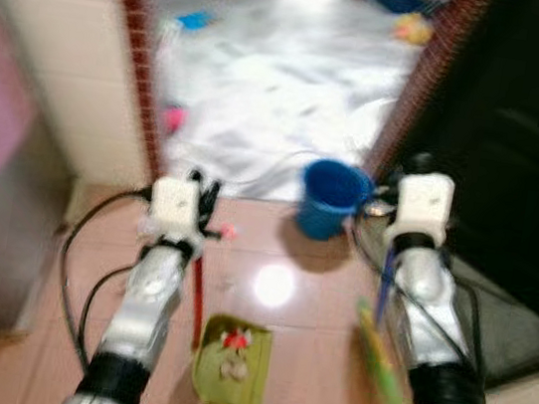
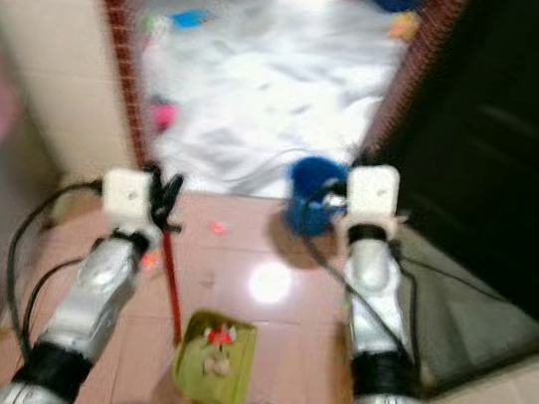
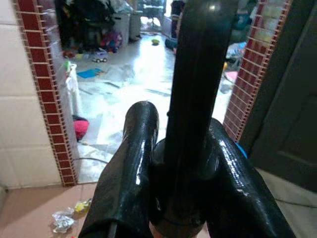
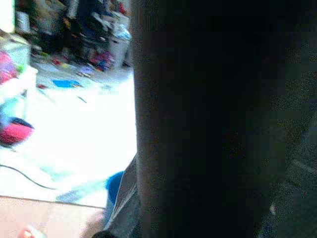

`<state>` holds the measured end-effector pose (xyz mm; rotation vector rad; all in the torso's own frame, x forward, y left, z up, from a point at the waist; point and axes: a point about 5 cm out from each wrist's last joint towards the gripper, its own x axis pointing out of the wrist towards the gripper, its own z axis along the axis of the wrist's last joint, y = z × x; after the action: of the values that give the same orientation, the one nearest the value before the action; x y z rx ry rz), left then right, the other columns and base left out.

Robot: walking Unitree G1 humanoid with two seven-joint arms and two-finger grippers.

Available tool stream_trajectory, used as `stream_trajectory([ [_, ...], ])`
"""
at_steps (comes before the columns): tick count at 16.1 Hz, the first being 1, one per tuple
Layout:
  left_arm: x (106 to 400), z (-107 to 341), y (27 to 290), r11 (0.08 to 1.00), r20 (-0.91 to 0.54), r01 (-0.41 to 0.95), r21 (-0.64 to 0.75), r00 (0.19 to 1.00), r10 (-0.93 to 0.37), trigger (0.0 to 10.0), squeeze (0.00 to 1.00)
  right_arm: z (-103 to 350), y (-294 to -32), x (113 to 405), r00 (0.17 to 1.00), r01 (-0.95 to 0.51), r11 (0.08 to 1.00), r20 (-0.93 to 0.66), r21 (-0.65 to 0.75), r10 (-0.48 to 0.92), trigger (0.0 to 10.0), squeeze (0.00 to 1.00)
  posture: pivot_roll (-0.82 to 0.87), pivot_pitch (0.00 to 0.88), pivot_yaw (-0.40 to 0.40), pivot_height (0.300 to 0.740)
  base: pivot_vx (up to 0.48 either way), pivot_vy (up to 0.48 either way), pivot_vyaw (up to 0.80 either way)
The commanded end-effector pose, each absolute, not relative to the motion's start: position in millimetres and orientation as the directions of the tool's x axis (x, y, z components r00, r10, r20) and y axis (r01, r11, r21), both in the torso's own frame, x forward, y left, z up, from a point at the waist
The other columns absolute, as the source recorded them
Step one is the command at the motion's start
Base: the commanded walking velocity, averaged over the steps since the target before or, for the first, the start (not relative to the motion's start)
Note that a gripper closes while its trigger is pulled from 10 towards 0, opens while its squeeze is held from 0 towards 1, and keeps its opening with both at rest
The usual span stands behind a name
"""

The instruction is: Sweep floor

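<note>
Left gripper [image 1: 204, 196], raised at the end of an outstretched silver arm, clamped on the dark upper end of a red dustpan handle [image 1: 197, 302]; fingers [image 3: 130, 168] pressed against the shaft on both sides in the wrist view. Handle slanted down to a green dustpan [image 1: 231, 366] on the pink tiled floor [image 1: 306, 298], scraps of litter inside it. Right gripper [image 1: 388, 191] likewise extended, at the top of a blue broom stick [image 1: 385, 279]; grip impossible to judge, the wrist view blocked by a dark out-of-focus shape. Green broom head [image 1: 380, 360] smeared by blur beside the right forearm. Blue bucket [image 1: 330, 199] just beyond, at a brick-edged doorway [image 1: 138, 63]. Crumpled litter [image 3: 64, 218] by the left doorpost. Cluttered room beyond washed out by glare.
</note>
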<state>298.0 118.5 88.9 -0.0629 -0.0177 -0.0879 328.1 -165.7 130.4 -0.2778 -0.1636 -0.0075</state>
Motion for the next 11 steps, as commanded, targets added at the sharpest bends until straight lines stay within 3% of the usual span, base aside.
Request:
stream_trajectory([
  [1,300.8,99.8,113.7,0.987,0.067,0.085,-0.133,0.995,-0.077,10.0,0.00,138.3,-161.1,330.5,0.981,0.018,0.968,0.193,-0.249,0.031,10.0,0.00,0.00,0.000,0.003,0.740,0.000,0.000,0.00],
  [8,306.7,104.9,123.6,0.991,0.068,0.027,-0.135,0.998,-0.018,10.0,0.00,138.3,-163.0,331.8,0.981,0.021,0.967,0.190,-0.252,0.028,10.0,0.00,0.00,0.000,0.000,0.740,0.000,0.000,0.00],
  [11,307.9,105.5,125.0,0.989,0.068,0.023,-0.143,0.998,-0.013,10.0,0.00,138.1,-163.6,332.0,0.981,0.020,0.968,0.189,-0.252,0.029,10.0,0.00,0.00,0.000,-0.001,0.740,0.000,0.395,0.00],
])
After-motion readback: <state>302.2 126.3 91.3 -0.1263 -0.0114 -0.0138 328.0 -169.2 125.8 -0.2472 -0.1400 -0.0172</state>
